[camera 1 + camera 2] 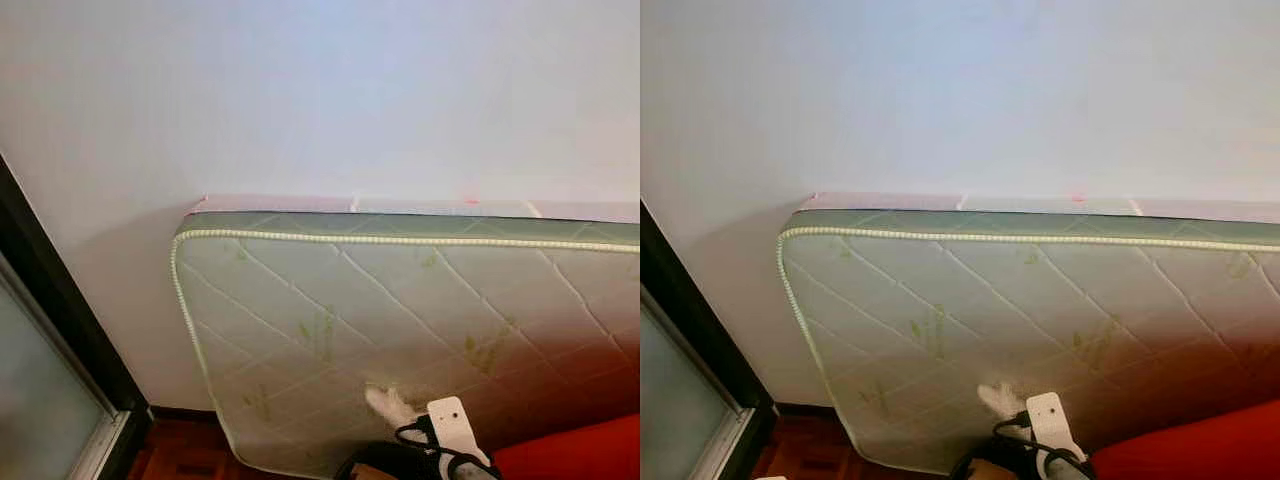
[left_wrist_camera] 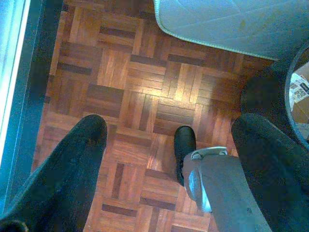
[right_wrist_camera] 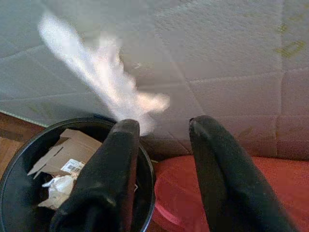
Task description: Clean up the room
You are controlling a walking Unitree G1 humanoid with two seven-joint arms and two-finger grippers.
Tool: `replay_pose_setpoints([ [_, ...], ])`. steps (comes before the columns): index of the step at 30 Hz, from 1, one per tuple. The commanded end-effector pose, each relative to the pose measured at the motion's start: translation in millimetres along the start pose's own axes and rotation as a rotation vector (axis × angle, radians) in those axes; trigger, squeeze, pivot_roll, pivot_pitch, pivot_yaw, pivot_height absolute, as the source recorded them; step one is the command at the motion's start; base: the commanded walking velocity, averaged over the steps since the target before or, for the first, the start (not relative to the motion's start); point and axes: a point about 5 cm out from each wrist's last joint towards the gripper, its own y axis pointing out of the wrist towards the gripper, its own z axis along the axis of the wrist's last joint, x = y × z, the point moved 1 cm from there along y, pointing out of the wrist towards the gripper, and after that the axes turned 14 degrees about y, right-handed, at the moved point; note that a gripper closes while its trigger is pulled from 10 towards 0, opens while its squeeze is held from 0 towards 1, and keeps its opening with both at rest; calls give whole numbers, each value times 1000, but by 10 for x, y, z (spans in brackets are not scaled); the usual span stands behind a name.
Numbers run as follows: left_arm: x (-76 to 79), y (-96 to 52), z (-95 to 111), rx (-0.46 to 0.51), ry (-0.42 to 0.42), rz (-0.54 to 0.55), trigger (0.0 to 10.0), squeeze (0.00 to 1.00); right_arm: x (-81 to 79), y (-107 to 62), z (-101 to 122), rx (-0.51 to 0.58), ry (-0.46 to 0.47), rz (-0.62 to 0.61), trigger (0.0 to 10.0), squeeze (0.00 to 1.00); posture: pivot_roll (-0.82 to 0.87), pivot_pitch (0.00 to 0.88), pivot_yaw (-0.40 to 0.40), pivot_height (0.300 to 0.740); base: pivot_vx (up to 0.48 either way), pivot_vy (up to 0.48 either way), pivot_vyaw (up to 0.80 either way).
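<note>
A white tissue point(image 3: 104, 82), blurred, stands up from the tip of one finger of my right gripper point(image 3: 166, 124). The fingers are apart and the tissue is not between them. Right below is a black waste bin point(image 3: 19, 159) holding a piece of cardboard point(image 3: 60, 152) and crumpled paper point(image 3: 58, 188). In the left eye view the tissue point(image 1: 388, 405) shows just above my right wrist's white bracket point(image 1: 450, 420), in front of the mattress. My left gripper point(image 2: 171, 121) hangs open over the parquet floor point(image 2: 125, 82).
A green quilted mattress point(image 1: 400, 320) leans on its side against the white wall. A red rounded object point(image 3: 193, 193) sits right beside the bin. A dark door frame point(image 1: 50, 300) runs down the left. My foot point(image 2: 185, 145) stands on the parquet near the bin's rim point(image 2: 285, 82).
</note>
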Motion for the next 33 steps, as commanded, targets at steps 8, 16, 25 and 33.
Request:
replay_pose_setpoints([
  [8, -11, -11, -56, -24, 14, 2, 10000, 0, 21, -17, -91, -42, -79, -18, 10000, 1000, 105, 21, -15, 740, 0, 0, 0],
  [16, -15, -10, -53, -26, 15, 3, 10000, 0, 82, -30, -156, -77, -102, -52, 10000, 1000, 107, 19, -14, 740, 0, 0, 0],
  [25, -11, -7, -43, -23, 11, 3, 10000, 0, -28, -104, -390, -178, 232, 34, 10000, 0, 107, 12, -17, 740, 0, 0, 0],
  [33, -62, 4, 13, -14, 23, 13, 10000, 0, 144, -265, -785, -308, 298, -20, 10000, 0, 107, 0, 10, 740, 0, 0, 0],
])
